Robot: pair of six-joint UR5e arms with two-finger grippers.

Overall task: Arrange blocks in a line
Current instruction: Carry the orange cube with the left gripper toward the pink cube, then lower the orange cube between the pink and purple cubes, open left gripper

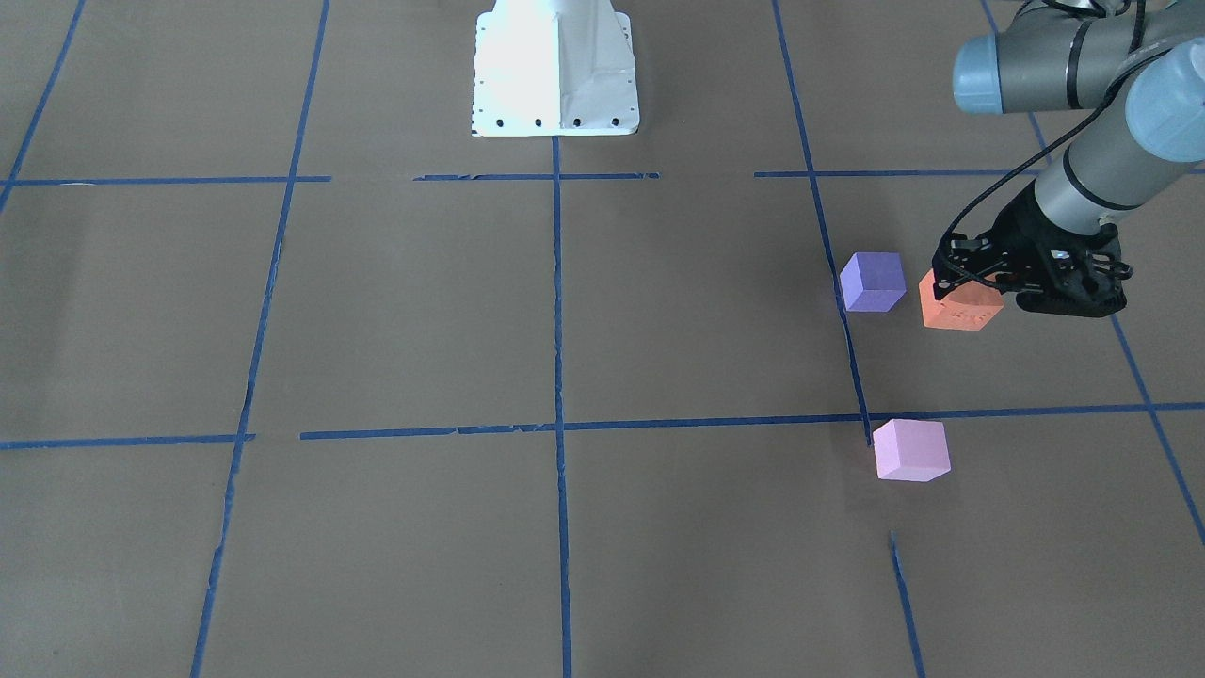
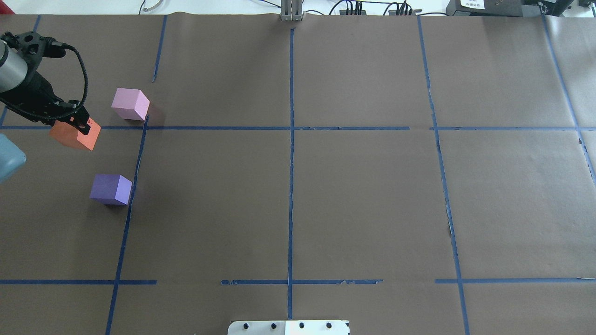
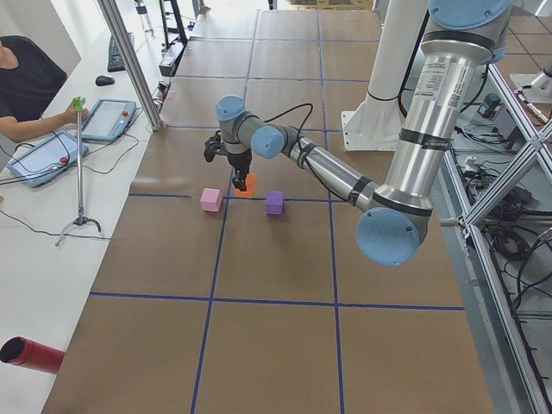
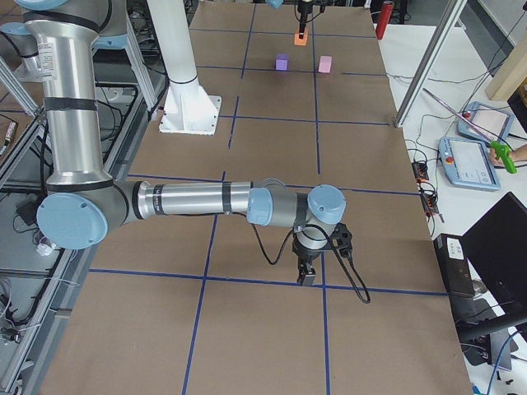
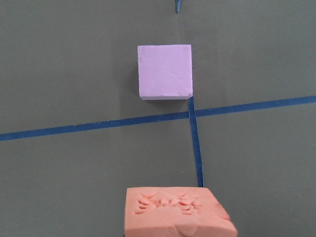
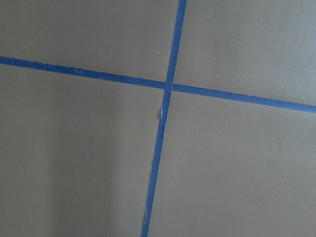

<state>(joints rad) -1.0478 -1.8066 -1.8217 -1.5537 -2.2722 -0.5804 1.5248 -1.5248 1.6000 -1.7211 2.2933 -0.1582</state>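
Left jaws on orange block [image 1: 958, 309], blue-taped paper [image 1: 424, 311].

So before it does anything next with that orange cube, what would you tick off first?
1. Left fingers gripping the orange block: ok, they are closed on it.
2. Orange block lifted clear: ok, it is up off the table.
3. Purple block and pink block free of the arm: ok, both stand apart from it.
4. Three blocks in a line: not ok, the orange one sits off to the side of the other two.
5. Right arm out of the way: ok, it is far from the blocks.
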